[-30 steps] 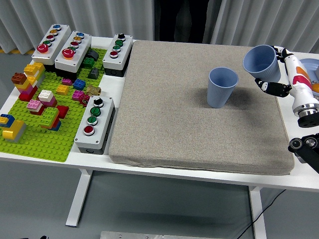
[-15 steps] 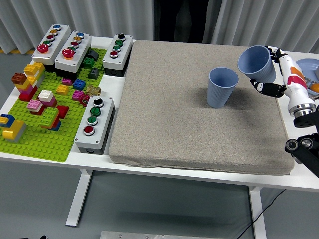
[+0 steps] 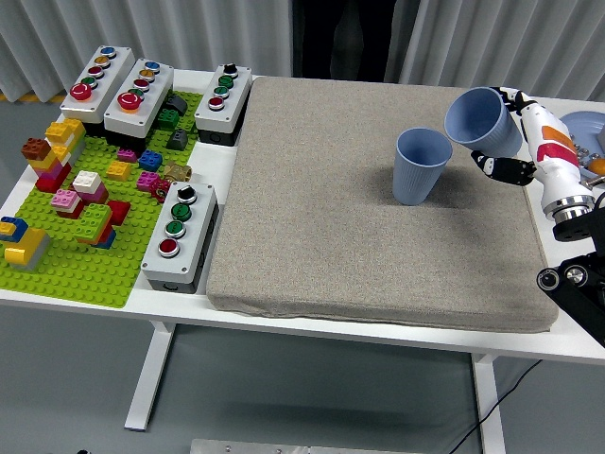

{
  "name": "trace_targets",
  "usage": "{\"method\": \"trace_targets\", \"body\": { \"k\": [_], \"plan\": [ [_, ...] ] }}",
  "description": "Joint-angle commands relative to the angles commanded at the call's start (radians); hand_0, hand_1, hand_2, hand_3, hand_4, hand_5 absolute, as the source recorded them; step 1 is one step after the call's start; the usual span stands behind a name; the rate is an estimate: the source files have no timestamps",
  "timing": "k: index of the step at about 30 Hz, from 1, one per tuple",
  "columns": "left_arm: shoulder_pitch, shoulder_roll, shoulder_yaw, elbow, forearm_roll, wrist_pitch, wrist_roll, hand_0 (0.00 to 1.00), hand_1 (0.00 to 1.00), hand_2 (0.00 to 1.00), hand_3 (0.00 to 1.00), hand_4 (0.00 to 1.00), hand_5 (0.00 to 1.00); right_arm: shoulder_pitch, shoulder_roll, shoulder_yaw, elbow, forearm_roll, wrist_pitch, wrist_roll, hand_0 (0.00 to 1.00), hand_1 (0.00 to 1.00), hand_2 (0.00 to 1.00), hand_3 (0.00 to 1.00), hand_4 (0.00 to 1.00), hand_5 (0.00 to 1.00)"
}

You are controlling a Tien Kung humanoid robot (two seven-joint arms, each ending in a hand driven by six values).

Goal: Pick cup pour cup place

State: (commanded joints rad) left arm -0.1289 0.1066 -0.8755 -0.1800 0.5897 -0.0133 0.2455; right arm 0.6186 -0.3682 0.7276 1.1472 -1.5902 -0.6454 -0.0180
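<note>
Held cup (image 3: 480, 120) has shifted left and tipped further toward the standing cup (image 3: 421, 165) on the grey mat (image 3: 321, 236), right robot hand (image 3: 515, 142) wrapped round its sidewall; looks light, thin-walled, crushable, so grip mid-body gently.

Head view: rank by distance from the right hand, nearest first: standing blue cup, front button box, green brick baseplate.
From the right hand, which holds a tilted blue cup:
1. Standing blue cup, on the grey mat just to its left.
2. Front button box, off the mat's left edge.
3. Green brick baseplate, far left of the table.
</note>
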Motion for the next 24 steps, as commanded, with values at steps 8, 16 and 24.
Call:
{"method": "trace_targets", "body": {
  "k": [8,16,24],
  "plan": [
    [0.000,0.001,0.003,0.000,-0.004,0.000,-0.001,0.761,0.801,0.845,0.750,0.515,0.946,0.009,0.002,-0.001,-0.004,-0.046,0.000,-0.014,0.790,0.713,0.619,0.667,0.753,0.118],
    [-0.002,0.001,0.000,0.000,-0.001,0.000,-0.001,0.761,0.801,0.846,0.750,0.515,0.946,0.014,0.005,-0.005,0.002,-0.107,0.000,-0.038,0.788,0.714,0.619,0.666,0.751,0.123],
    [-0.003,0.001,-0.002,0.000,-0.001,0.000,-0.001,0.761,0.801,0.846,0.750,0.515,0.946,0.018,0.014,-0.016,0.010,-0.149,0.000,-0.064,0.788,0.714,0.619,0.663,0.750,0.123]
  ]
}}
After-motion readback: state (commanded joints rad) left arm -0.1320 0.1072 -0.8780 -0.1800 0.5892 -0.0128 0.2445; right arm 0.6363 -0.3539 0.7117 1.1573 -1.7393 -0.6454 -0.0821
